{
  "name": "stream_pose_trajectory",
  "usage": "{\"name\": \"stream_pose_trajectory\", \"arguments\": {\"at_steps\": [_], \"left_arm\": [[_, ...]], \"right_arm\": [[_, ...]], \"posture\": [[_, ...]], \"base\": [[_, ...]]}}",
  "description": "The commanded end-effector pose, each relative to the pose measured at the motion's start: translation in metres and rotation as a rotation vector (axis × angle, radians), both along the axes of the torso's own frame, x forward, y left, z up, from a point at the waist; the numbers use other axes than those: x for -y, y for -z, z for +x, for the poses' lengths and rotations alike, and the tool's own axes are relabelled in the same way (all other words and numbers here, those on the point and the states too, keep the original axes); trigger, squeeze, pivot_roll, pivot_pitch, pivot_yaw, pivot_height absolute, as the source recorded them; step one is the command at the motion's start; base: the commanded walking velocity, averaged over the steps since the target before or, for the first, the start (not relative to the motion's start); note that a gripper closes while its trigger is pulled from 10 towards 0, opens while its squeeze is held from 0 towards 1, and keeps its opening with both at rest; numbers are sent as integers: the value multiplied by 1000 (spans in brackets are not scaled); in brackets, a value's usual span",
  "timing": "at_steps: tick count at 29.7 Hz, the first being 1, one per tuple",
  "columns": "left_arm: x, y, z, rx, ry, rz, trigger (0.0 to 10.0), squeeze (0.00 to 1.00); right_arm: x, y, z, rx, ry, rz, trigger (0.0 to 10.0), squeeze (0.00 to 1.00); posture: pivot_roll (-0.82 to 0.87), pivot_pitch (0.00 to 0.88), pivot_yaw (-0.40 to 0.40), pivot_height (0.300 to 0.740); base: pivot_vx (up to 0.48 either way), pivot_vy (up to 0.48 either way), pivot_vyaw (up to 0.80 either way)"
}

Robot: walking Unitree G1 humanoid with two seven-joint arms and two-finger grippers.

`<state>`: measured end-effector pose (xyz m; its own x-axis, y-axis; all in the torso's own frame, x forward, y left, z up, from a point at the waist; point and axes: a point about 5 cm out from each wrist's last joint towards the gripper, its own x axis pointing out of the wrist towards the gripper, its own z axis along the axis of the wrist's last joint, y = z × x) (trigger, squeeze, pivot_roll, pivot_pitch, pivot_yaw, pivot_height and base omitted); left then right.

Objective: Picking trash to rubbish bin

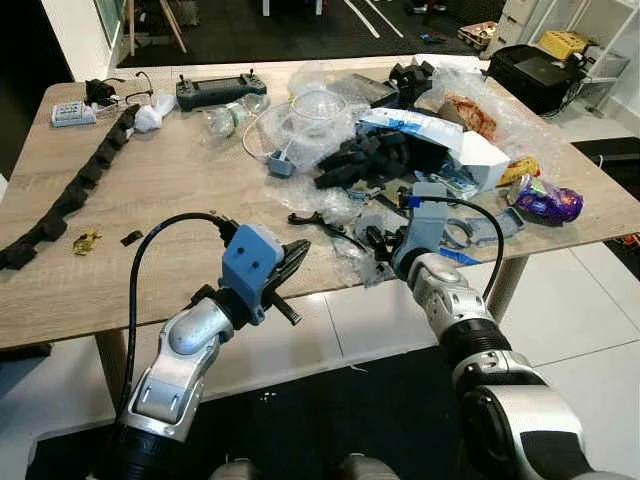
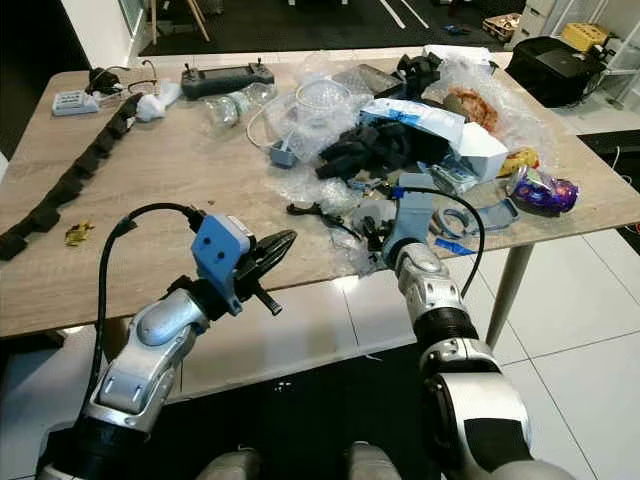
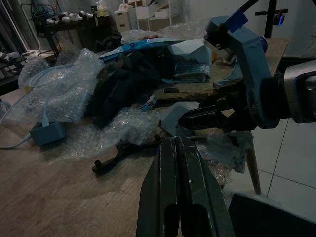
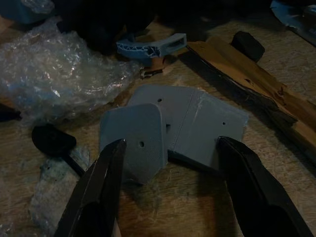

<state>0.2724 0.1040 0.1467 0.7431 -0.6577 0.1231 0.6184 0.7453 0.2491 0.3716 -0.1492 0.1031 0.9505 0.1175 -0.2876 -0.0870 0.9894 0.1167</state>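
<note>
Trash lies heaped on the right half of a wooden table: bubble wrap, black foam pieces, a white box and a purple wrapper. My right gripper is open, low over the table's front edge, its fingers on either side of two flat grey plastic plates. Crumpled bubble wrap lies just beyond them. My left gripper is shut with nothing in it, hovering at the front edge and pointing toward the heap. A black clip-like part lies ahead of it.
A long black foam strip runs along the table's left side. A black controller and a small white device sit at the back. A black case stands on the floor at the far right. White tiled floor lies beside the table.
</note>
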Motion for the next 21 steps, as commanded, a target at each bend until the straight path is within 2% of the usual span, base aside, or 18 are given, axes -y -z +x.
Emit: {"name": "stream_pose_trajectory", "arguments": {"at_steps": [1, 6, 7, 8, 9, 21], "left_arm": [[1, 3, -1, -2, 5, 15, 10000, 0], [1, 4, -1, -3, 3, 15, 10000, 0], [1, 4, 0, -3, 2, 16, 10000, 0], [1, 4, 0, -3, 2, 16, 10000, 0], [1, 3, 0, -2, 0, 15, 10000, 0], [1, 3, 1, 1, -2, 14, 10000, 0]], "right_arm": [[5, 24, -11, -114, 13, -22, 10000, 0], [6, 26, -13, -118, 13, -26, 10000, 0], [6, 26, -13, -117, 12, -25, 5843, 0], [6, 26, -13, -116, 12, -25, 5843, 0], [6, 26, -13, -115, 12, -24, 0, 0], [6, 25, -13, -105, 17, -23, 0, 0]], "posture": [[9, 54, -52, 740], [8, 55, -53, 740], [8, 55, -53, 740], [8, 55, -53, 740], [8, 56, -53, 740], [8, 53, -51, 740]], "base": [[0, 0, 0], [0, 0, 0], [0, 0, 0], [0, 0, 0], [0, 0, 0], [0, 0, 0]]}}
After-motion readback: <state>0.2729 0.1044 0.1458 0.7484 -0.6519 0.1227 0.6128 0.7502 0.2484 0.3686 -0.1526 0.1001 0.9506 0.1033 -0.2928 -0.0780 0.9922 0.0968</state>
